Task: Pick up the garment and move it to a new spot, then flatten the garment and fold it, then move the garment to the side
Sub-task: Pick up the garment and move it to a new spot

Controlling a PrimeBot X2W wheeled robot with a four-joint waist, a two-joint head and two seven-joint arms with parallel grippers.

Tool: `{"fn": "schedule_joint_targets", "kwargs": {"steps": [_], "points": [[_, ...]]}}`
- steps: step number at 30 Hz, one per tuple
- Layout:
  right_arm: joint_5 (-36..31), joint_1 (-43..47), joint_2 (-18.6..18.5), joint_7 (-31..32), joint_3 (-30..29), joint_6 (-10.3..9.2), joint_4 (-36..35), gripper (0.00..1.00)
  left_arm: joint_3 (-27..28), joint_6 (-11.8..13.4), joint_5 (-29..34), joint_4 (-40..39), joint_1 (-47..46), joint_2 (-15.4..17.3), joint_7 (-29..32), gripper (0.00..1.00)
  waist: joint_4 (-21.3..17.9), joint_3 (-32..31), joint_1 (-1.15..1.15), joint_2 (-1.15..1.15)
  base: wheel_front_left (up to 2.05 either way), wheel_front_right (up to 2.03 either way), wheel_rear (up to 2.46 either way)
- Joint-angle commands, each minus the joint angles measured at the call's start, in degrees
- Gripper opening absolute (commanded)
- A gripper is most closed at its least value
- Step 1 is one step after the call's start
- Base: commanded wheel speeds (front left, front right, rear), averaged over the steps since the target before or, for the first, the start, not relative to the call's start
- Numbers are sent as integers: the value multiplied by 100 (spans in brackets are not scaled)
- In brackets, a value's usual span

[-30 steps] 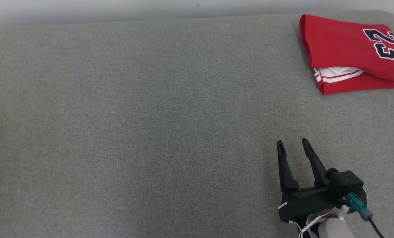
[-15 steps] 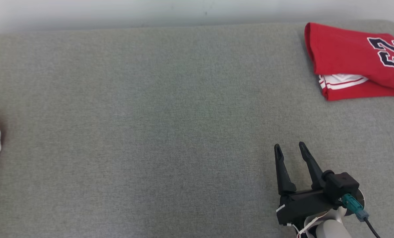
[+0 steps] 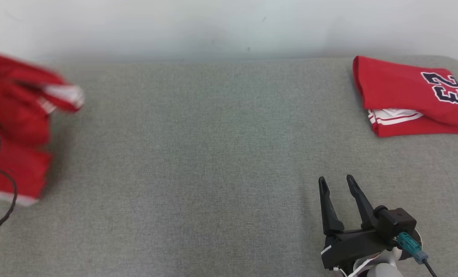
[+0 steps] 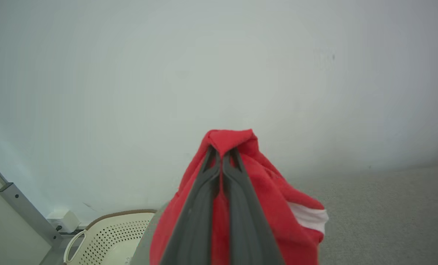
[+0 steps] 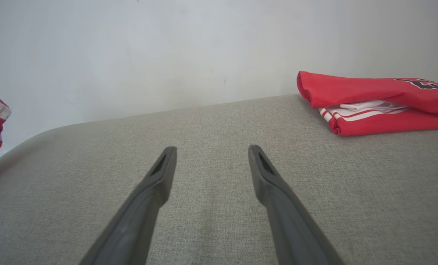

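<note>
A grey woven bench (image 3: 213, 154) spans the head view from edge to edge, and a plain pale wall (image 3: 213, 27) runs along its far side. The far right corner of the bench is rounded, and a folded red jersey (image 3: 398, 88) with dark numerals lies there, well apart from everything else. The middle of the bench is bare fabric from the far edge down to the bottom of the frame.

At the left edge of the head view, the red garment (image 3: 17, 127) with white trim shows as a blur, with a dark cable (image 3: 5, 207) looping below it. In the left wrist view the left gripper (image 4: 222, 152) has its jaws pressed together, pinching a peak of the garment, which drapes down around both fingers. In the lower left of that view, a cream perforated basket (image 4: 108, 235) sits past the bench end, beside a grey rail (image 4: 20, 206).

At the lower right of the head view, the right gripper (image 3: 336, 180) is over open fabric with its jaws spread, holding nothing.
</note>
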Motion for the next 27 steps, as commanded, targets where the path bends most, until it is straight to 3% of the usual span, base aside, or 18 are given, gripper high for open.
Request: {"fn": "schedule_joint_targets", "kwargs": {"steps": [1,6,16,27], "points": [[65,91,-3,-27,10,1,-19,100,-142,6,-113,-318,-46,22,79,0,-79,-94,1,0,0,0,0],[182,126,-3,-27,19,1,-68,100,-523,5,-338,-1496,48,54,467,0,-334,-140,1,0,0,0,0],[341,109,-3,-27,37,1,-99,100,-1012,25,-595,-3471,228,-206,1310,0,-1001,-109,1,0,0,0,0],[374,122,-1,-27,-31,1,-187,100,-1767,152,-755,-4692,609,-944,1798,0,-1419,15,1,0,0,0,0]]}}
